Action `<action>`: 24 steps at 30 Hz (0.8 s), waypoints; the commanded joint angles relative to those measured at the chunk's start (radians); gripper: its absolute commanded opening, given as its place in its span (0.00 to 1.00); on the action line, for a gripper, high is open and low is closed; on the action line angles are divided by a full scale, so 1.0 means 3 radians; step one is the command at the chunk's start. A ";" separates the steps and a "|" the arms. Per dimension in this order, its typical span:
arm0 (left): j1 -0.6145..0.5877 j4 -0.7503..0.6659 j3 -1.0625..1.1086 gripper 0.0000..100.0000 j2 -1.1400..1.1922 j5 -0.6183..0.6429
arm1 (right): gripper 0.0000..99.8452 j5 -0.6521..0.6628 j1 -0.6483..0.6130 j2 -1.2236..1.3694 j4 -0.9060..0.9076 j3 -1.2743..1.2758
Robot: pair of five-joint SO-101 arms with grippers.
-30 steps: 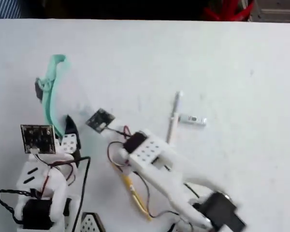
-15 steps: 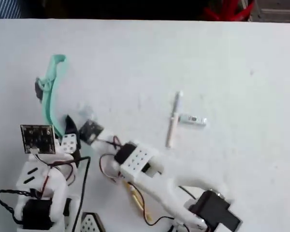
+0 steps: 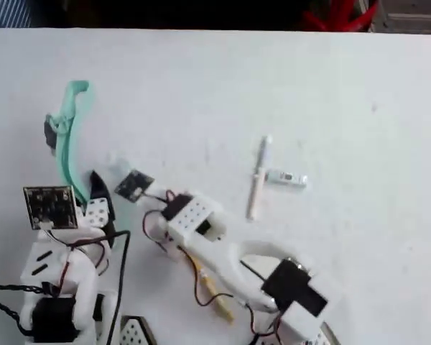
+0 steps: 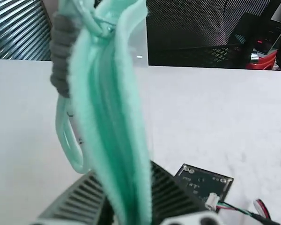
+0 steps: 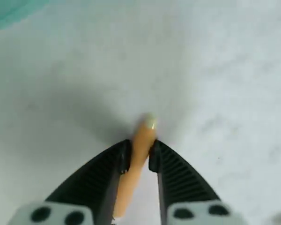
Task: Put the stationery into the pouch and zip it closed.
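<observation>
The teal pouch (image 3: 63, 140) stands on edge at the left of the table, with my left gripper (image 4: 126, 204) shut on its lower end. A grey zipper tag (image 4: 61, 56) hangs near its top. My right gripper (image 5: 139, 146) is shut on an orange pencil (image 5: 141, 140), tip down close to the table. In the high view the pencil (image 3: 210, 289) trails back under the right arm, just right of the pouch and the left gripper (image 3: 95, 195). A white pen (image 3: 258, 177) and a small white stationery piece (image 3: 286, 179) lie to the right of centre.
The right arm's wrist camera board (image 3: 133, 185) sits close to the left gripper, with loose red and black wires (image 3: 154, 226) beside it. The bare white table (image 3: 309, 93) stretches to the far and right sides.
The right arm has swung left with the pencil, bringing its wrist near the left gripper. The pouch has shifted slightly left.
</observation>
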 commanded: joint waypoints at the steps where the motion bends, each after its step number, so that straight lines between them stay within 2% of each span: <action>1: 0.0003 -0.0010 -0.0220 0.02 -0.0038 0.0036 | 0.02 0.0026 0.0284 -0.0110 0.0207 -0.0118; 4: 0.0130 -0.0072 -0.0230 0.02 -0.0038 0.0107 | 0.02 0.0015 0.0673 -0.0667 0.0320 -0.0133; 7: 0.0391 -0.0322 -0.0235 0.02 -0.0033 0.0235 | 0.02 0.0015 0.1158 -0.1363 0.0238 0.0000; 12: 0.1051 -0.0665 -0.0215 0.02 -0.0033 0.0220 | 0.02 0.0010 0.1772 -0.2314 -0.0657 0.0982; 15: 0.1578 -0.0634 -0.0215 0.02 -0.0033 -0.0082 | 0.02 0.0010 0.1890 -0.2816 -0.1041 0.1473; 18: 0.1926 -0.0394 -0.0199 0.02 -0.0033 -0.0256 | 0.02 0.0010 0.1910 -0.3317 -0.0939 0.1596; 24: 0.1951 -0.0307 -0.0194 0.02 -0.0033 -0.0271 | 0.02 0.0010 0.2207 -0.4350 -0.0437 0.1340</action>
